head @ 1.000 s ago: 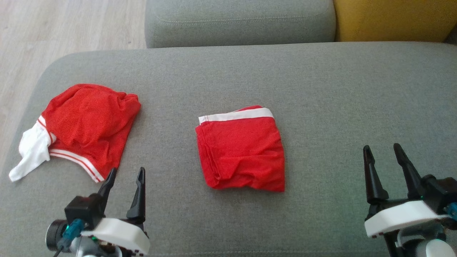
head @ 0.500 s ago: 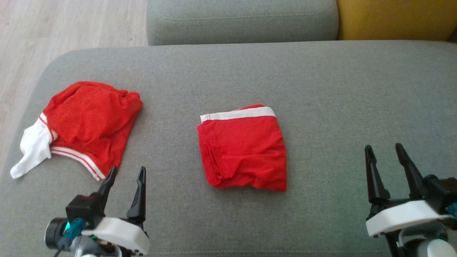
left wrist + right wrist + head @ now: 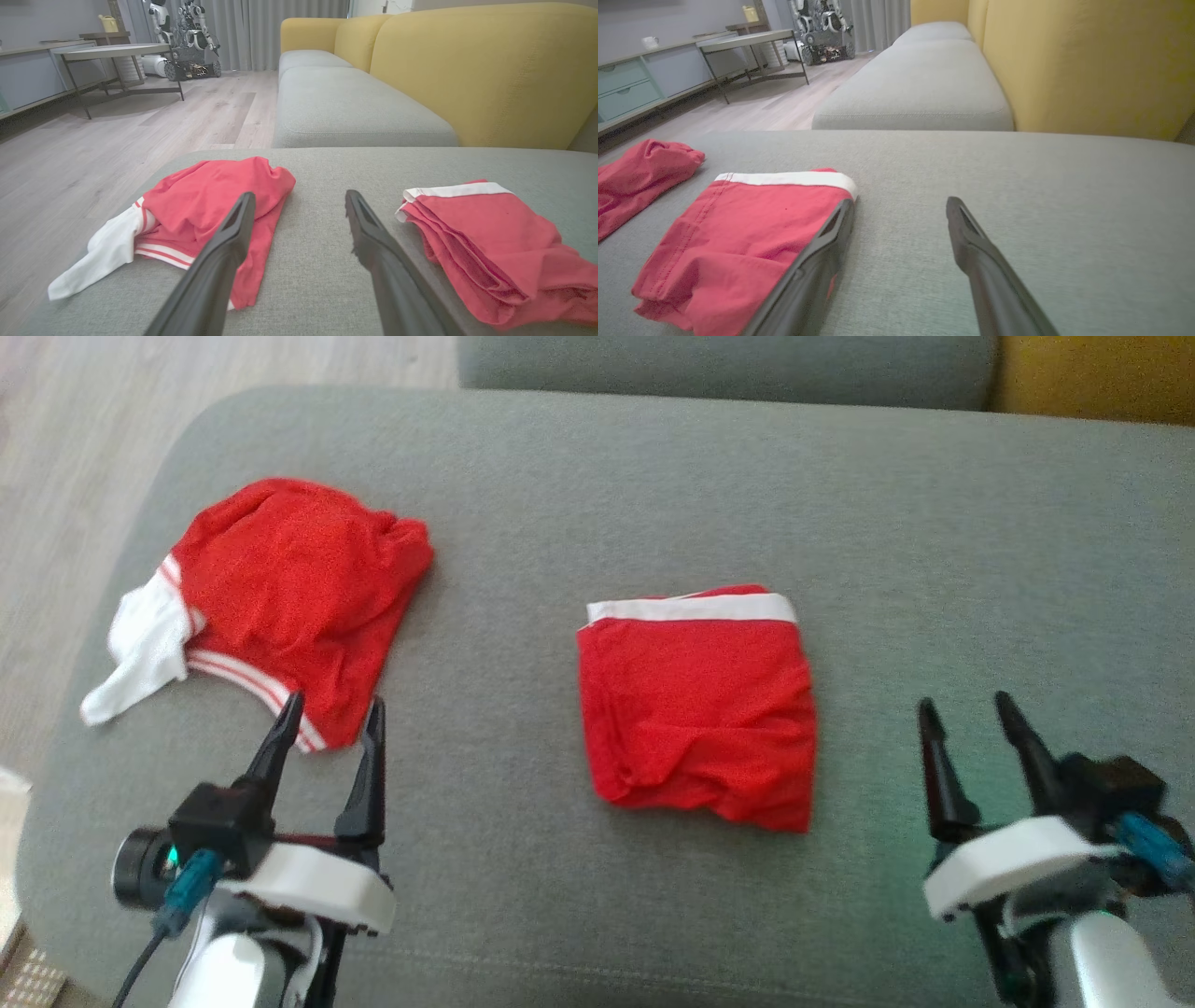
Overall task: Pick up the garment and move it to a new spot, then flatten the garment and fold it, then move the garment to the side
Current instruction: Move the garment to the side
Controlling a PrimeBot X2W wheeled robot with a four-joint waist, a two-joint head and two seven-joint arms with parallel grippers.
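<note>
A red garment [image 3: 700, 709] with a white waistband lies folded into a rough square in the middle of the grey sofa seat [image 3: 579, 495]. A second garment [image 3: 289, 597], red with white trim, lies crumpled near the seat's left end. My left gripper [image 3: 336, 700] hovers open and empty just in front of the crumpled one's near edge. My right gripper [image 3: 964, 702] stands open and empty to the right of the folded garment. In the left wrist view the left gripper [image 3: 300, 195] frames the bare seat between the crumpled garment [image 3: 210, 191] and the folded garment [image 3: 490, 238]. The right wrist view has the right gripper [image 3: 900, 201] beside the folded garment [image 3: 738, 233].
The seat's rounded left edge [image 3: 121, 569] drops to a wood floor [image 3: 65, 448]. A yellow backrest [image 3: 490, 70] runs along the right, and another grey cushion [image 3: 350, 107] lies beyond the gap. A table [image 3: 117, 51] and a parked robot [image 3: 187, 37] stand far off.
The head camera has turned, so the whole picture has shifted right and upward. Neither garment has moved on the seat. Both grippers stay open and empty.
</note>
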